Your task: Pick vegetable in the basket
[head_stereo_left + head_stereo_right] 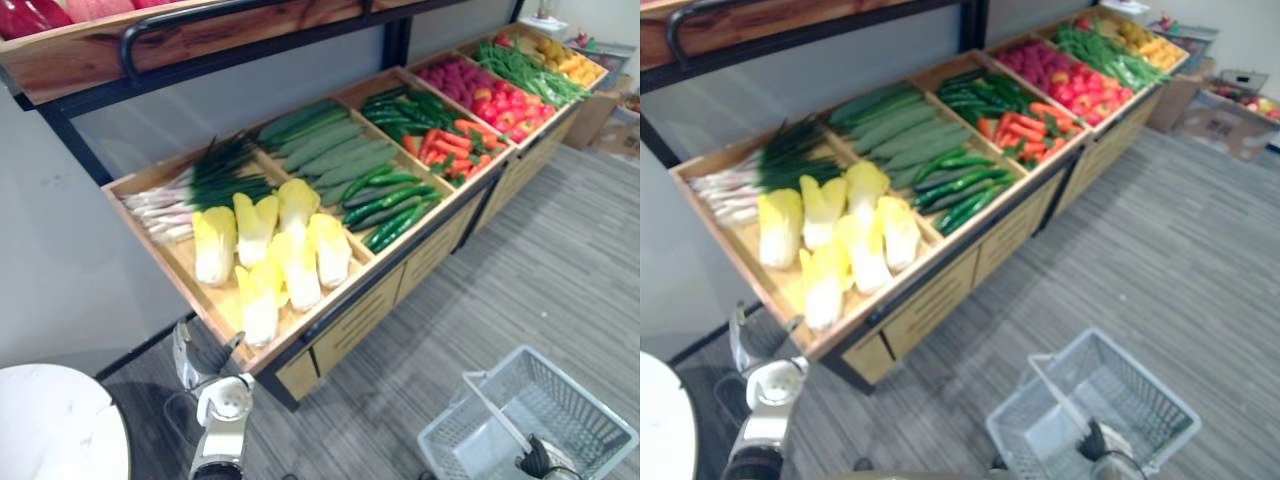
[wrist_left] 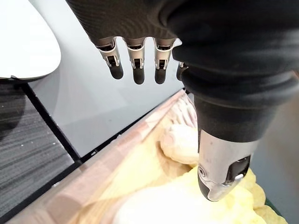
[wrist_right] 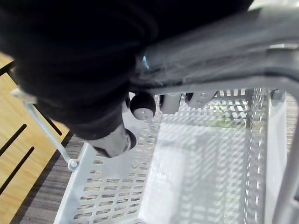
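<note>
Several yellow-white napa cabbages [image 1: 270,250] lie in the nearest wooden compartment of the slanted produce shelf [image 1: 320,305]. My left hand [image 1: 195,352] hovers just below that compartment's front corner. In the left wrist view its fingers [image 2: 135,60] are open, with only the thumb tip in front of the cabbages, holding nothing. A grey mesh basket [image 1: 585,400] hangs low on the right over the floor, with nothing inside [image 3: 187,177]. My right hand [image 1: 537,460] is curled round its handle [image 3: 224,70].
Along the shelf lie scallions [image 1: 190,190], long pale-green gourds [image 1: 330,150], dark cucumbers [image 1: 390,205], carrots [image 1: 455,145] and red peppers [image 1: 500,105]. A black rail and an upper shelf [image 1: 200,30] overhang the back. A white round table [image 1: 50,425] stands lower left; cardboard boxes [image 1: 1230,110] stand far right.
</note>
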